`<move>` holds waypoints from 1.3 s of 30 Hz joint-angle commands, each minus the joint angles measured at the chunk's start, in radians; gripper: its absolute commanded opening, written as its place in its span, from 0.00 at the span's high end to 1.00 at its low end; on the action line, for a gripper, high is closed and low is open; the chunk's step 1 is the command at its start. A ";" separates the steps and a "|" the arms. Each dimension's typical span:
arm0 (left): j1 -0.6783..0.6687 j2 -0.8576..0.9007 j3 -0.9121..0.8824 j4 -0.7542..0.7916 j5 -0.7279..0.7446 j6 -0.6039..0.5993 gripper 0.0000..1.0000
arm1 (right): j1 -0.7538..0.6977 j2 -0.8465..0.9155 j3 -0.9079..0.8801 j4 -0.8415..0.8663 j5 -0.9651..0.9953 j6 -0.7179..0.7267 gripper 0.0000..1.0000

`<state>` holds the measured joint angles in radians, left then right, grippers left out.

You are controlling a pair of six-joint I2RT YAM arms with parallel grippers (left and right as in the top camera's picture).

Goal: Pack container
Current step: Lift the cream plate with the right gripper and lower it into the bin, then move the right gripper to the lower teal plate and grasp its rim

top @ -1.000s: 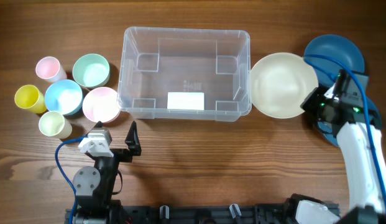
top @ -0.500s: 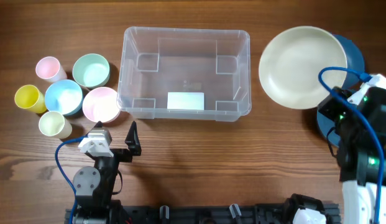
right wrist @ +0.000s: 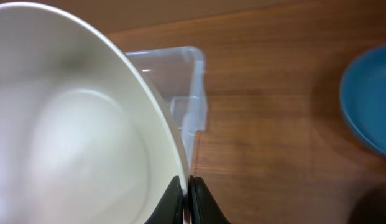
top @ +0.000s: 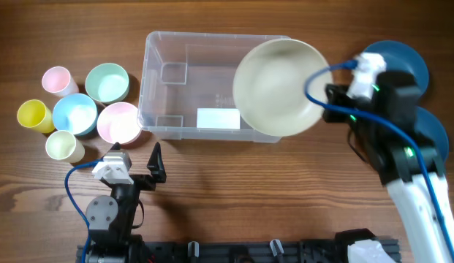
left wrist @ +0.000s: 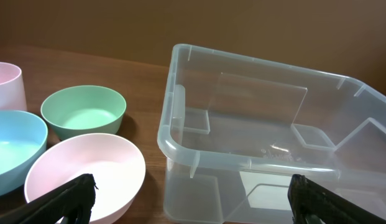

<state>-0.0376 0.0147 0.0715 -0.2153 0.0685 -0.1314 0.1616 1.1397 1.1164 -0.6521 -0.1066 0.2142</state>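
Note:
The clear plastic container [top: 190, 80] sits at the table's centre, empty, with a white label [top: 218, 118] on its bottom; it also shows in the left wrist view [left wrist: 255, 149] and the right wrist view [right wrist: 191, 93]. My right gripper [top: 323, 98] is shut on the rim of a large cream bowl [top: 278, 86] and holds it above the container's right end. In the right wrist view the fingers [right wrist: 186, 199] pinch the bowl's rim [right wrist: 74, 137]. My left gripper [top: 155, 164] is open and empty, in front of the container's left corner.
Several small bowls and cups stand left of the container: a green bowl [top: 107, 82], a blue bowl [top: 74, 113], a pink bowl [top: 118, 122], a pink cup [top: 57, 79], yellow cups [top: 33, 115]. Dark blue bowls [top: 406, 62] lie at far right.
My right arm has carried the cream bowl leftward from the right side of the table to above the container's right end. The left arm has not moved.

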 commanded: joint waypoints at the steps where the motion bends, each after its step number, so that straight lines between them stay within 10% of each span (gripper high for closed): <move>1: -0.004 -0.007 -0.007 0.005 -0.006 0.023 0.00 | 0.118 0.173 0.206 -0.060 0.136 -0.005 0.96; 15: -0.005 -0.007 -0.007 0.005 -0.006 0.023 0.00 | 0.228 0.696 0.393 -0.128 0.227 0.066 0.96; 28: -0.005 -0.007 -0.007 0.005 -0.006 0.023 0.00 | 0.228 0.743 0.391 -0.140 0.242 0.045 0.96; 32: -0.004 -0.007 -0.007 0.005 -0.006 0.023 0.00 | 0.228 0.743 0.391 -0.145 0.243 0.039 0.73; 39: -0.005 -0.007 -0.007 0.005 -0.006 0.023 0.00 | 0.228 0.699 0.391 -0.150 0.242 0.058 0.70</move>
<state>-0.0376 0.0147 0.0715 -0.2161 0.0685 -0.1314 0.3901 1.8721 1.4837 -0.7979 0.1143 0.2604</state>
